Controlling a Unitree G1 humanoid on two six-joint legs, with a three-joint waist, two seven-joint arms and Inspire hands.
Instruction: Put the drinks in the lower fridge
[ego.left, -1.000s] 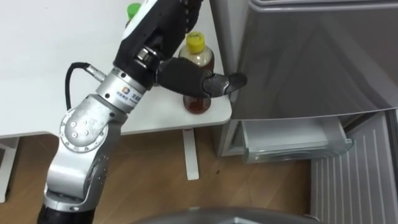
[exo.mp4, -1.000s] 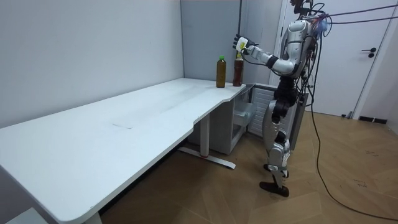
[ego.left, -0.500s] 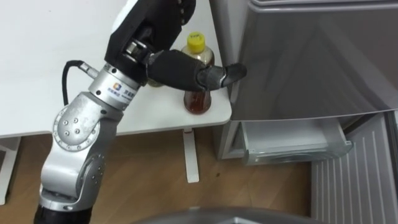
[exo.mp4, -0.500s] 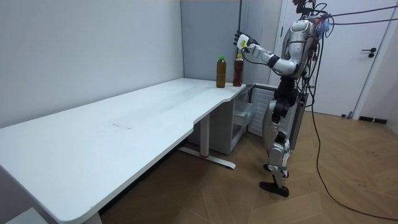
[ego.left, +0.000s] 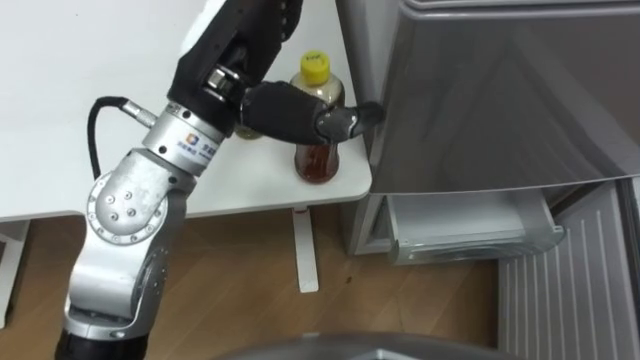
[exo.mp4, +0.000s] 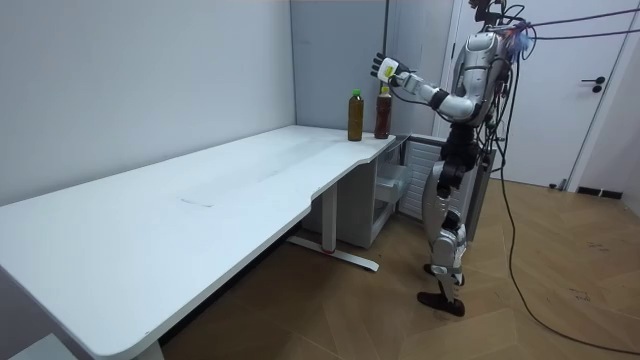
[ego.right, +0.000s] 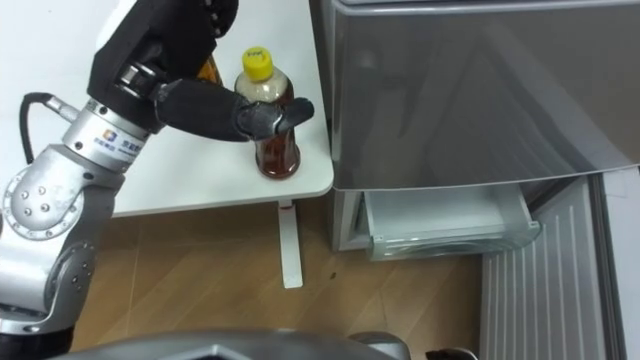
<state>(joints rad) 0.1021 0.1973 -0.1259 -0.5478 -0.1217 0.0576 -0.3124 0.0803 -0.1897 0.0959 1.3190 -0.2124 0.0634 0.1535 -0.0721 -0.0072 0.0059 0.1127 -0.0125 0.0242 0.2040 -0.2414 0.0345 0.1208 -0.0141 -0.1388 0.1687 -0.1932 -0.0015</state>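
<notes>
Item: wooden floor (ego.left: 250, 280), a strip of it lay between the table leg (ego.left: 305, 250) and the fridge.
Item: lower fridge drawer (ego.left: 470, 228), pulled out low on my right, beneath the grey fridge front (ego.left: 500, 90).
Item: white table (ego.left: 60, 120), its rounded corner just beside the fridge wall.
Item: yellow-capped bottle (ego.left: 318, 160), upright on that corner, close to the edge.
Item: my left hand (ego.left: 285, 105), arm bent up from lower left. It was slack and gripped nothing, thumb stretched across the bottle's front toward the fridge; whether it touched, I could not tell.
Item: green-capped bottle (exo.mp4: 354, 115), upright just beside the first, farther along the table.
</notes>
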